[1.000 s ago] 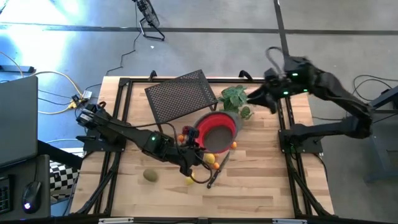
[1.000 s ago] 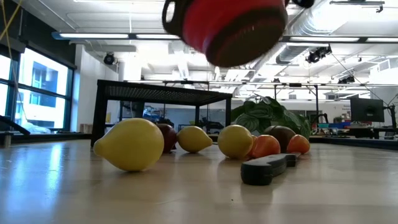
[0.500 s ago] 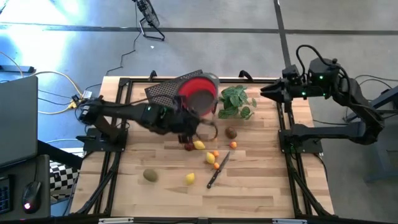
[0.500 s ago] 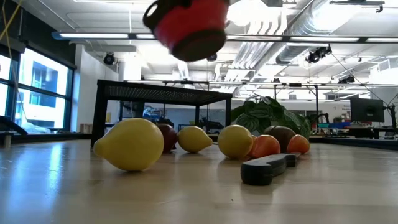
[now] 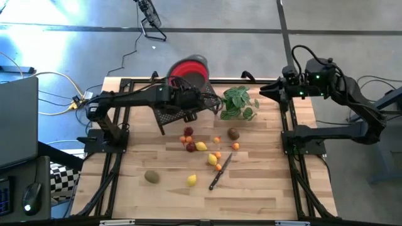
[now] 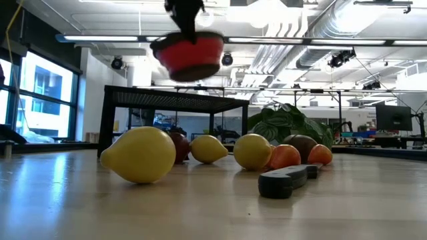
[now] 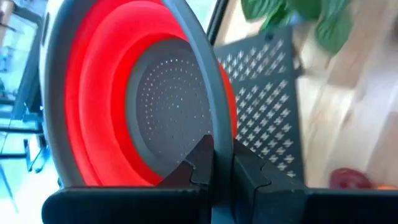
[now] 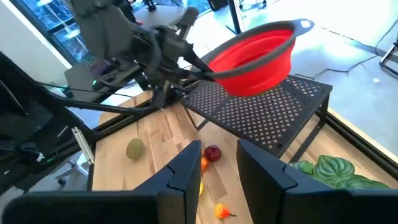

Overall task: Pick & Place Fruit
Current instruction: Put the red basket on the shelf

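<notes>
My left gripper (image 7: 214, 171) is shut on a red collapsible colander (image 5: 188, 68) with a grey rim, held high over the black mesh rack (image 5: 182, 103) near the table's far edge. The colander also shows in the low view (image 6: 188, 55) and the right wrist view (image 8: 255, 53). Fruit lies loose on the wood: lemons (image 5: 200, 146) (image 5: 191, 180), kiwi-like ovals (image 5: 151, 177) (image 5: 233, 134), dark red pieces (image 5: 188, 132), tiny orange balls (image 5: 218, 155). My right gripper (image 8: 214, 180) hangs open at the far right, beside the leafy plant (image 5: 239, 103). My left gripper pinches the colander's grey rim (image 7: 219, 140) between its two fingers, one finger on each face of the rim. The fingers come slanting down from the table's left side (image 8: 199, 70). The colander is lifted clear, opening up and nearly level, its bowl hanging below the rim.
A black-handled knife (image 5: 218, 172) lies near the front lemons, its handle close in the low view (image 6: 287, 180). The rack stands on legs at the far left of centre. The plant sits at the far right. Bare wood shows along the near edge (image 5: 264, 201).
My left gripper carried the colander from over the fruit at the table's middle toward the far edge and upward, above the rack. The colander swung from tilted to nearly level. The fruit beneath stayed where it lay. My right gripper drew back slightly from the plant.
</notes>
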You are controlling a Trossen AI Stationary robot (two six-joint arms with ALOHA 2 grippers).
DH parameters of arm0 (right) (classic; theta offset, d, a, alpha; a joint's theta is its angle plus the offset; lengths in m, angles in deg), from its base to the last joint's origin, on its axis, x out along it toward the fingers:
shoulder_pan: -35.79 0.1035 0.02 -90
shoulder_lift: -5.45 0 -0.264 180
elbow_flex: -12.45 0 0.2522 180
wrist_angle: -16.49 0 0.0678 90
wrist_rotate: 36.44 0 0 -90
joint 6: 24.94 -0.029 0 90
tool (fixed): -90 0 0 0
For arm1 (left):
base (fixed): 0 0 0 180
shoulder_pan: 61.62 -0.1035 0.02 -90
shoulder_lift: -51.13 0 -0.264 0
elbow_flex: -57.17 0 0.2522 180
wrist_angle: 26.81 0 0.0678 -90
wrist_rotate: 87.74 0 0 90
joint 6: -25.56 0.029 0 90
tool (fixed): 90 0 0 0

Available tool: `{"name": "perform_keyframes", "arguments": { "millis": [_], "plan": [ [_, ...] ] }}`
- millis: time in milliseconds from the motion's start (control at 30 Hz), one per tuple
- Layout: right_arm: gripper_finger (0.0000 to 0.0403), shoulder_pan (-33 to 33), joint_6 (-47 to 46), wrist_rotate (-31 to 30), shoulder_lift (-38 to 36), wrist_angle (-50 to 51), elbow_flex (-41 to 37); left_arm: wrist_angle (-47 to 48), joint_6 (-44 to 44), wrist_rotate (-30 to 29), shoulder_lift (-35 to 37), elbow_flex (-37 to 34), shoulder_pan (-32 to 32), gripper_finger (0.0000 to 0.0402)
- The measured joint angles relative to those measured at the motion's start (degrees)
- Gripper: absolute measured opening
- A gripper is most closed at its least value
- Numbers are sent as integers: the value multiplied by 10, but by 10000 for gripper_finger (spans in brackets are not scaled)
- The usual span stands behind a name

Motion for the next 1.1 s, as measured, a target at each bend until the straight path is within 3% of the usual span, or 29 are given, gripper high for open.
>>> {"name": "perform_keyframes", "arguments": {
  "millis": [467, 1100],
  "plan": [
    [95, 0, 16, -1, 32, 0, 0, -26, 49, 44, -42, 0, -80, 18],
    [95, 0, 25, -11, 53, 0, 0, -41, 74, 75, -52, 0, -88, 18]
  ]
}}
